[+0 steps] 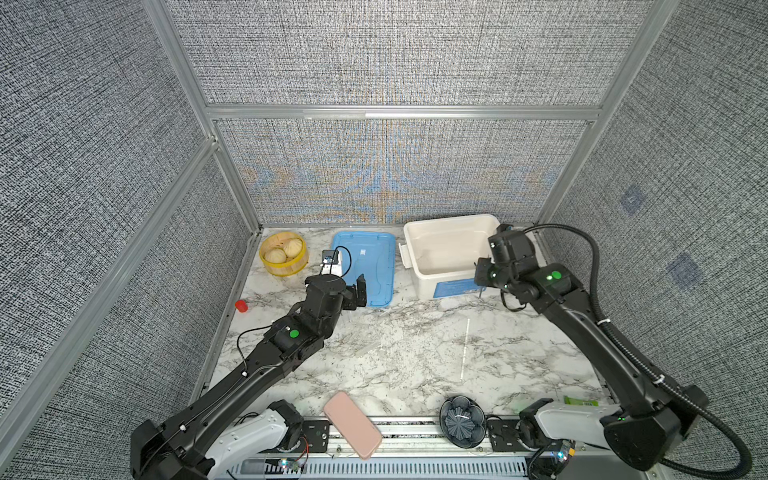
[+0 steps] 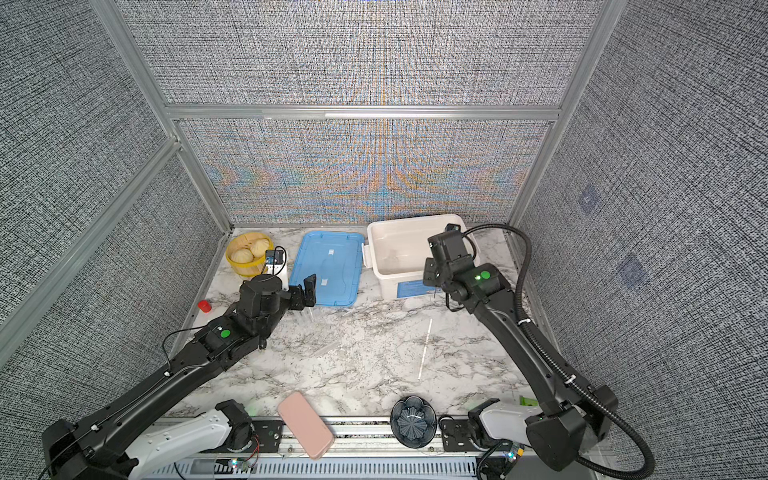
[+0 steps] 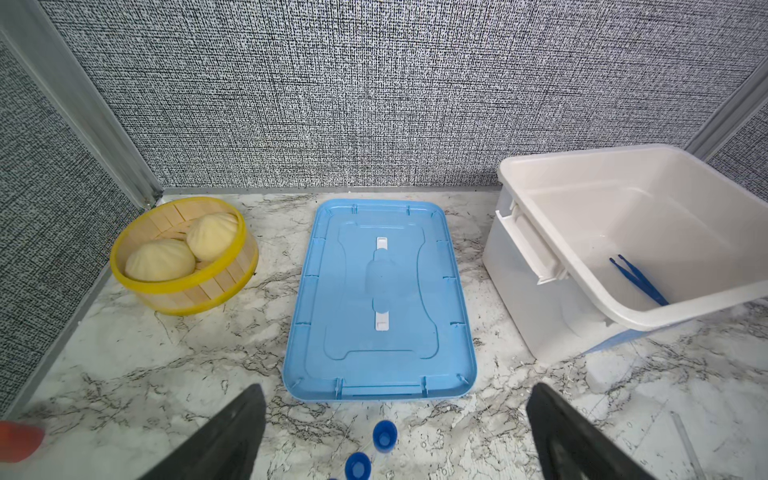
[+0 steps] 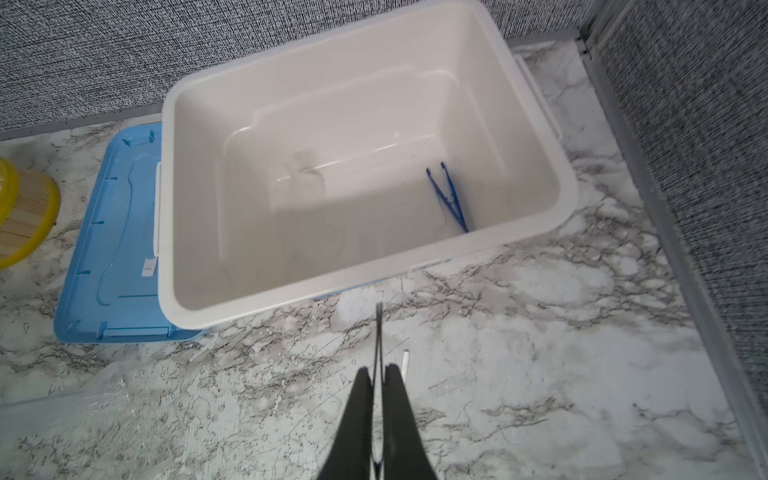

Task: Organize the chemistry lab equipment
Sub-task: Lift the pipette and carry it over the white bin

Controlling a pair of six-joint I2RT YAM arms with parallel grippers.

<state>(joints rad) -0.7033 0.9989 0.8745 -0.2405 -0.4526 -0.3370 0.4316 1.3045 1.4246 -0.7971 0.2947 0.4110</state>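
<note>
1. Now your right gripper (image 4: pixel 377 376) is clamped on the silver tweezers (image 4: pixel 379 332), above the table (image 4: pixel 540 332) just near of the bin (image 4: pixel 166 208).
2. Blue tweezers (image 4: pixel 449 197) lie inside the bin, toward its near-right corner.
3. Your left gripper (image 3: pixel 395 390) gapes wide over two blue-capped tubes (image 3: pixel 384 434), just near of the lid (image 3: pixel 378 291).
4. Your white stick (image 1: pixel 465 349) lies on the table, right of centre, apart from both grippers.

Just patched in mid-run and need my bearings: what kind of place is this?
Likely a staged robot test booth, not a real lab: textured panels in an aluminium frame wall in a marble-look table, with unrelated props on it, a bun steamer and a pink case.
</note>
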